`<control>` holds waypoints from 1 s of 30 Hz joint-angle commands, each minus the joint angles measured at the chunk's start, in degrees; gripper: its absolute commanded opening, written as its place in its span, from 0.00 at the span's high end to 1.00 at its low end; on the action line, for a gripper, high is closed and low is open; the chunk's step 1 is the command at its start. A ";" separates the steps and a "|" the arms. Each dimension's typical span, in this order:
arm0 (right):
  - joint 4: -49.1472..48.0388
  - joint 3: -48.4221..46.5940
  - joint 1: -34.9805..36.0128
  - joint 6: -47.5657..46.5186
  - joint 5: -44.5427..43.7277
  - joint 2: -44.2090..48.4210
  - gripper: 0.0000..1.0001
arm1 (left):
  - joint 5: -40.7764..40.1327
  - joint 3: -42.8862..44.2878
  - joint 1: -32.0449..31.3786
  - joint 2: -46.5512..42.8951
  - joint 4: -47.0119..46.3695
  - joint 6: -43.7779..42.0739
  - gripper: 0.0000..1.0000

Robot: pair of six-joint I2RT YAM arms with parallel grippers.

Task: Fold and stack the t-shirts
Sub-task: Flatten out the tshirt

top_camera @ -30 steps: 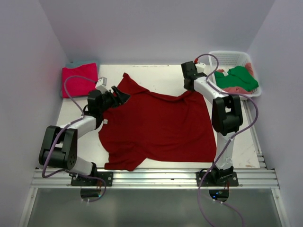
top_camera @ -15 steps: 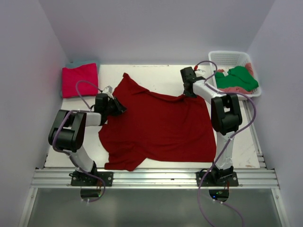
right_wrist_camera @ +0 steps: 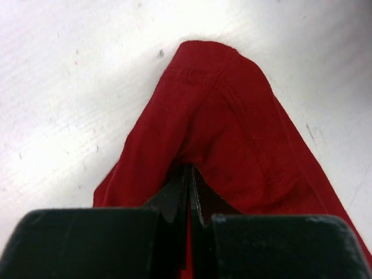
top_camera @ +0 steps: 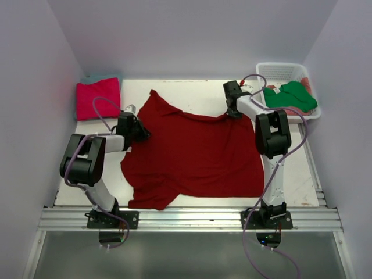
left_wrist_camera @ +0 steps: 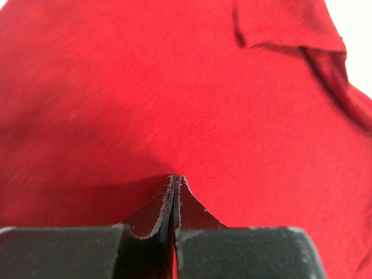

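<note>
— Red shirt point(top_camera: 192, 154)?
— Spread on tabletop point(top_camera: 192, 93), left of basket point(top_camera: 279, 65).
— Pincers?
— Left pincer point(left_wrist_camera: 175, 180): clamped tight on shirt edge farthest from basket. Right pincer point(right_wrist_camera: 189, 170): clamped tight on shirt corner nearest basket.

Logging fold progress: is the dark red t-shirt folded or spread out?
Spread out: the dark red t-shirt lies mostly flat across the table, its body not doubled over.
</note>
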State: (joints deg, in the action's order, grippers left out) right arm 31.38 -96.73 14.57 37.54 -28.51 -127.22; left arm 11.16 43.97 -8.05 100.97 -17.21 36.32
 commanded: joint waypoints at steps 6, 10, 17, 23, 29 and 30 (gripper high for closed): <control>2.89 -6.18 -3.05 1.83 0.92 -6.20 1.00 | -3.78 -3.71 -0.29 -9.38 9.03 -0.19 1.00; 6.93 -11.45 -4.11 2.54 -0.84 -10.31 1.00 | -3.25 -4.24 -0.91 -10.44 11.15 -0.46 1.00; 14.58 -19.64 -5.60 5.26 -3.04 -14.55 1.00 | -3.95 -6.78 -1.87 -10.97 11.24 -0.10 1.00; 14.52 -16.84 -5.69 7.55 -5.68 -10.43 1.00 | -4.92 -7.66 -2.93 -12.28 12.20 -0.37 1.00; 14.32 -13.22 -5.78 7.63 -5.85 -8.57 1.00 | -3.78 -9.33 -3.20 -13.25 12.99 -0.54 1.00; 14.85 -13.14 -5.69 7.98 -5.77 -8.31 1.00 | -3.78 -9.60 -3.37 -14.38 13.34 -0.54 1.00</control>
State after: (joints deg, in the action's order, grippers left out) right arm 40.88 -112.25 9.74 43.86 -32.73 -136.11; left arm 7.49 36.05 -11.03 89.14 -6.63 36.40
